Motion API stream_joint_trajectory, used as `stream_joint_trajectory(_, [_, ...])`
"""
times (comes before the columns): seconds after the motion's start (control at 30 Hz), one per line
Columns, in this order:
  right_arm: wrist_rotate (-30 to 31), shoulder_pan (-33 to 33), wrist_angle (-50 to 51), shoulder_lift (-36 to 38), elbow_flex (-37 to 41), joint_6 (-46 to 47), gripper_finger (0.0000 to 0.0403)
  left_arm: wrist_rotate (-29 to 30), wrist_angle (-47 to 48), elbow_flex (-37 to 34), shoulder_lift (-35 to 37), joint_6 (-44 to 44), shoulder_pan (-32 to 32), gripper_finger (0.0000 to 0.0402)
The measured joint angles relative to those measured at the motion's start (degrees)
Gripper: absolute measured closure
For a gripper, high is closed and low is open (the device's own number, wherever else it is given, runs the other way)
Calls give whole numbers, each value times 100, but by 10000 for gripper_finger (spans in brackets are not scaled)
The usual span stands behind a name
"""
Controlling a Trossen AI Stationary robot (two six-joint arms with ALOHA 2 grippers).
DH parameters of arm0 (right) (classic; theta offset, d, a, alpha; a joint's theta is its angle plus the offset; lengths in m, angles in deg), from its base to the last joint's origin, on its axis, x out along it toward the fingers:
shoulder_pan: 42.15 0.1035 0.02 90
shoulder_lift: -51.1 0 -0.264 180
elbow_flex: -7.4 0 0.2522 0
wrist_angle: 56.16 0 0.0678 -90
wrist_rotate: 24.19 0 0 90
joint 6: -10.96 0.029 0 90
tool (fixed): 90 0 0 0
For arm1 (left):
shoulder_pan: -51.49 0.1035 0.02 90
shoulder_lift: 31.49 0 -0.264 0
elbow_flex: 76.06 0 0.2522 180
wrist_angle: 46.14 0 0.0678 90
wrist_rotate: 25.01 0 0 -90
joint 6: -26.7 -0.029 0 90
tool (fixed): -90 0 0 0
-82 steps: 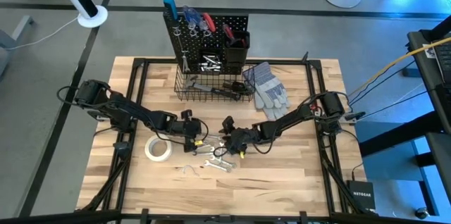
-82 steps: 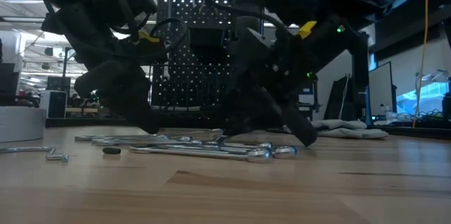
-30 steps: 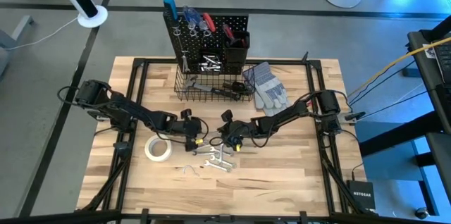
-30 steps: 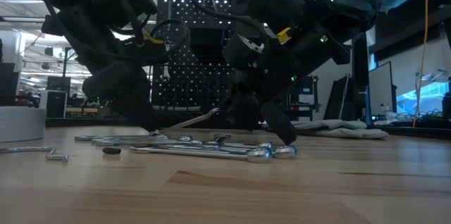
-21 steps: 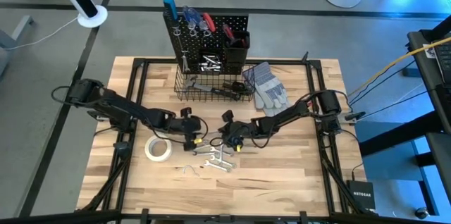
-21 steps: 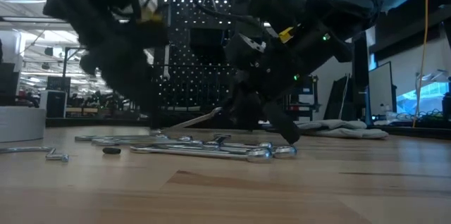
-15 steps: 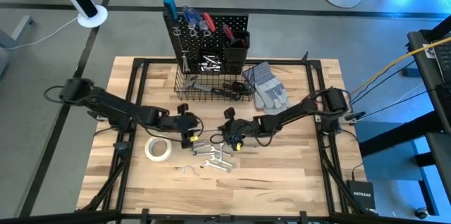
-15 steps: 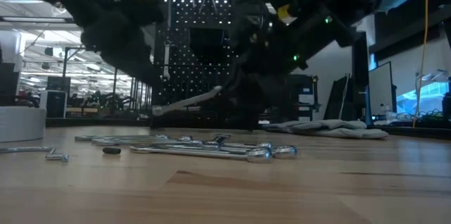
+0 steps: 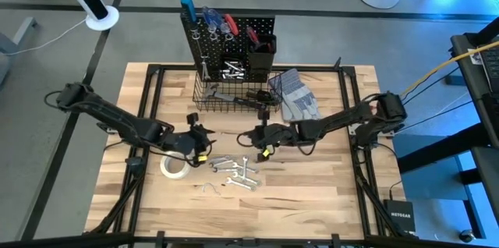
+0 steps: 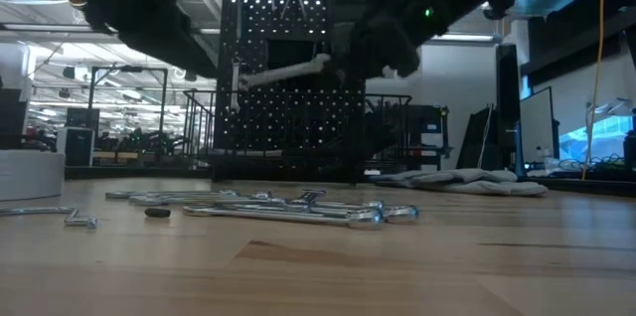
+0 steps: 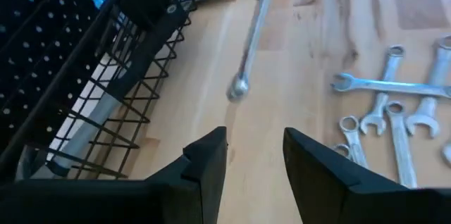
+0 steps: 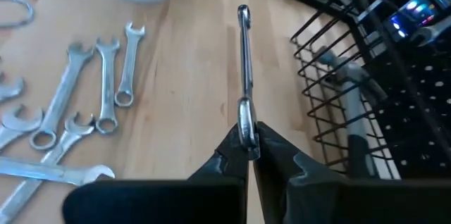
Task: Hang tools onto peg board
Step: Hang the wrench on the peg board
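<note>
A silver wrench [image 12: 243, 69] is gripped in the clenched right gripper [image 9: 260, 134] at centre frame, just below the wire basket [image 9: 234, 98] of the peg board [image 9: 226, 41]. Left of it, the left gripper [image 9: 199, 137] hangs released above the table [image 9: 327, 193], near loose wrenches [image 9: 234, 174] and the white tape roll [image 9: 173, 164].

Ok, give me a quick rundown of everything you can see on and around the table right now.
Held wrench: one, silver, raised over the table in front of the basket.
Loose wrenches: several, silver, lying mid-table.
Tape roll: one, white, left of the wrenches.
Peg board: one, black, far edge, screwdrivers and other tools on it.
Wire basket: one, black, at the board's base, tools inside.
Work gloves: grey, right of the basket.
Left gripper: open, empty, near the tape roll.
Right gripper: shut on the held wrench.
</note>
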Motion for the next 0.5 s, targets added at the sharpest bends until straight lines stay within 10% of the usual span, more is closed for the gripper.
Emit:
stream_joint_trajectory(0.2, [0,0,28,357,47,325,390,136,274,-57,686,38,-167,268])
stream_joint_trajectory(0.5, [47,-2,-638,571,80,372,390,-139,-2465,-1832,2453,-593,73,268])
